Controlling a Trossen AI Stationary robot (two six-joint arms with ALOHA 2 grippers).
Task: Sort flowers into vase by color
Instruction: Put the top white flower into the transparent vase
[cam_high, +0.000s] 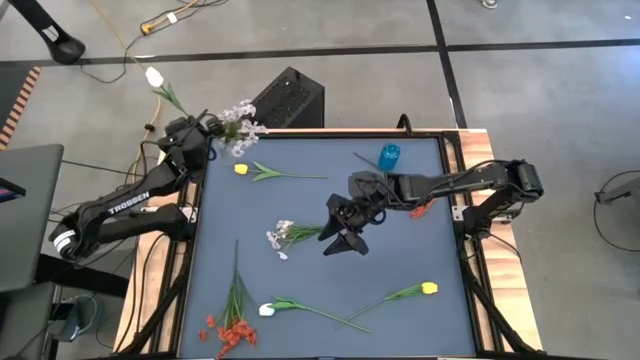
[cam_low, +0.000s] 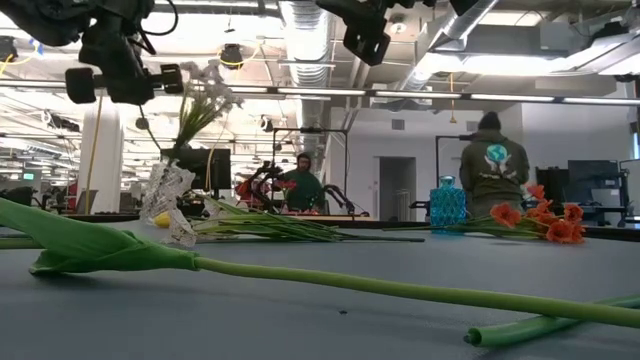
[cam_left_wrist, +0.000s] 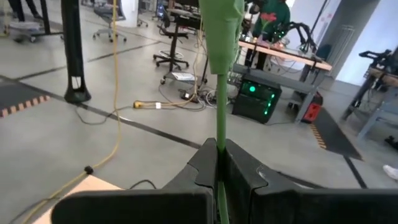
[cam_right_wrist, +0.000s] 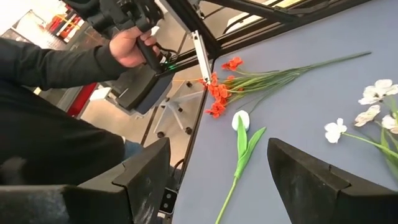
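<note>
The left gripper (cam_high: 178, 128) hangs past the table's far-left corner, its dark fingers (cam_left_wrist: 249, 180) pinched tight on the thin green stem of a white tulip (cam_high: 154, 77) whose smooth bud juts out over the floor. Just beside it, a clear faceted vase (cam_high: 238, 141) on that corner holds a spray of small white papery blooms (cam_high: 240, 110).

On the matte blue-grey table (cam_high: 400, 240) the other flowers lie flat. A bunch of frilly red-orange blooms (cam_high: 232, 330) on grassy stems lies at the near-left edge, with a white tulip (cam_high: 268, 310) on a long smooth stem beside it. A yellow bud (cam_high: 241, 169) rests near the far-left side. A small white sprig (cam_high: 279, 238) sits mid-table.

The right gripper (cam_high: 341, 228) hovers above the centre, near that sprig, its blunt black fingers (cam_right_wrist: 317, 180) spread wide and holding nothing. Further right, a yellow tulip (cam_high: 429, 288) lies near the front and a ribbed blue vase (cam_high: 389, 155) stands at the far side.
</note>
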